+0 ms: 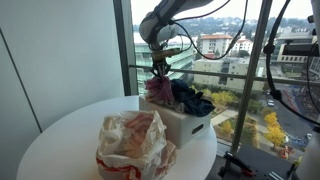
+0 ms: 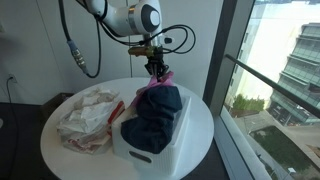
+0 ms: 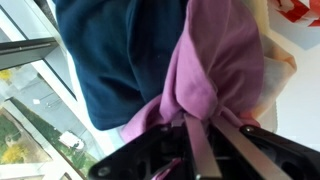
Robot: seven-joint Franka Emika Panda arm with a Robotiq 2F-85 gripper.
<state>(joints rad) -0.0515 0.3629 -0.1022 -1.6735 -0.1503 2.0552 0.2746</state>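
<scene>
Tall windows [image 1: 235,60] with a city view stand behind a round white table [image 1: 60,132]; a white bin [image 2: 150,148] sits on it by the table edge on the window side; a crumpled white and red plastic bag [image 2: 88,118] lies just beside the bin, toward the table edge away from the glass.

Inside the bin is a heap of dark blue cloth [image 2: 157,115], filling most of it and rising above the rim; a pink cloth [image 2: 156,86] lies beside the blue one at the end of the bin nearer the middle of the table, and is drawn up into a peak.

The arm comes down from above, and the gripper [image 2: 155,68] hangs right over that end of the bin in both exterior views; in the wrist view the gripper [image 3: 195,122] has its two fingers drawn together on a bunched fold of the pink cloth [image 3: 215,70], so that the fabric gathers tight between them and fans out beyond; the blue cloth [image 3: 120,60] lies touching it alongside, and a corner of the bag [image 3: 300,10] shows at the frame's edge; the rest of the pink cloth lies beside the heap in the bin.
</scene>
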